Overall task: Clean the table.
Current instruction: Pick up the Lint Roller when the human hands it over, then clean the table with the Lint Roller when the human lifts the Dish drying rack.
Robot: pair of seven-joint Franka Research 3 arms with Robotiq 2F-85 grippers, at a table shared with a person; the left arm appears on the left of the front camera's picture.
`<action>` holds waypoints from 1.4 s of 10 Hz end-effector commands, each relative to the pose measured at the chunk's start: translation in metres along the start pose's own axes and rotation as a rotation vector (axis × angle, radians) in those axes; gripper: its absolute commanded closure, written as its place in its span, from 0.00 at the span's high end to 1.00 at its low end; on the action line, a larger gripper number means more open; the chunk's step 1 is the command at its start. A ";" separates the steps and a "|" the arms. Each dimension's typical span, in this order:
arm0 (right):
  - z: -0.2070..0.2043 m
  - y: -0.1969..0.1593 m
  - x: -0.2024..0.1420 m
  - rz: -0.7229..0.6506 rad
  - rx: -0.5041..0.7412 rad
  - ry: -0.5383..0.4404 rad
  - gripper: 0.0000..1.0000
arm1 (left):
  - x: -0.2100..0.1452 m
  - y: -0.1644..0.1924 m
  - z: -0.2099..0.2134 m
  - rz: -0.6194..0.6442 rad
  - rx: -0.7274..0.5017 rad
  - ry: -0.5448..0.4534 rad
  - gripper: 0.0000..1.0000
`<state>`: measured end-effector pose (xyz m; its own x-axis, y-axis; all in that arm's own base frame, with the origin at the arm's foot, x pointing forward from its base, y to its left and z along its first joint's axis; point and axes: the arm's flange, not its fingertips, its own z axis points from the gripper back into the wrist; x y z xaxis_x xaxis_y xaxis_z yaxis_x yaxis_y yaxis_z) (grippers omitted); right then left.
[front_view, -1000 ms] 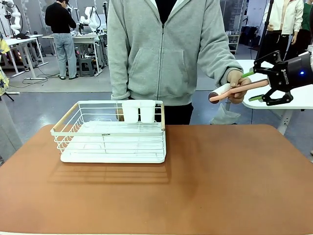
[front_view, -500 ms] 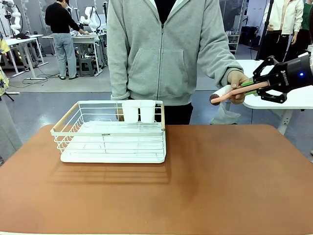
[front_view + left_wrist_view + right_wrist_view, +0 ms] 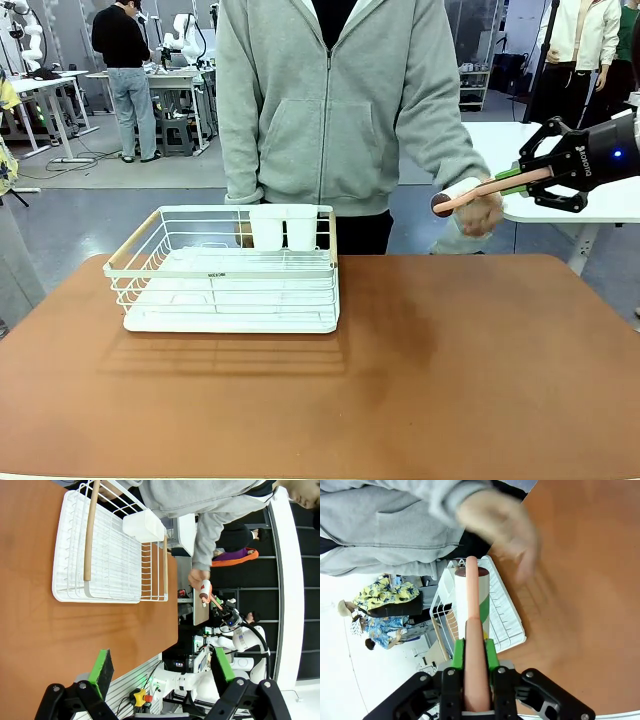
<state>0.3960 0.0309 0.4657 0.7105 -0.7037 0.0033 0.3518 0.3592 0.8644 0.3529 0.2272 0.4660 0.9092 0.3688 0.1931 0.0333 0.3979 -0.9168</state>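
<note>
The reddish-brown table (image 3: 450, 380) lies bare in front of me. Beyond its far right corner, my right gripper (image 3: 522, 180) is shut on the pink handle of a cleaning roller (image 3: 470, 197), whose white head points toward the person. The person's hand (image 3: 482, 213) hangs blurred just under the roller head, off the handle. In the right wrist view the pink handle (image 3: 472, 605) runs up between the green pads of that gripper (image 3: 474, 655), with the blurred hand (image 3: 505, 525) beyond. My left gripper (image 3: 162, 672) stands open above the table (image 3: 30, 630), holding nothing.
A white wire rack (image 3: 230, 270) with wooden handles and two white cups stands at the table's back left. The person in a grey hoodie stands at the far edge. A white table (image 3: 600, 205) sits behind the right gripper.
My right gripper has shut on the roller's pink handle. The person's hand has let go of it and dropped slightly below.
</note>
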 end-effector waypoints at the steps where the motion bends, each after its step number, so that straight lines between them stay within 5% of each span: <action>1: -0.001 0.001 -0.002 0.005 0.001 0.006 0.00 | 0.000 0.000 0.002 -0.008 -0.007 -0.005 1.00; 14: -0.001 0.001 -0.002 0.005 0.001 0.006 0.00 | 0.000 0.000 0.002 -0.008 -0.007 -0.005 1.00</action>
<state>0.3960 0.0316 0.4656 0.7133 -0.7009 0.0031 0.3509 0.3610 0.8640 0.3529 0.2272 0.4660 0.9092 0.3688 0.1931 0.0334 0.3979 -0.9168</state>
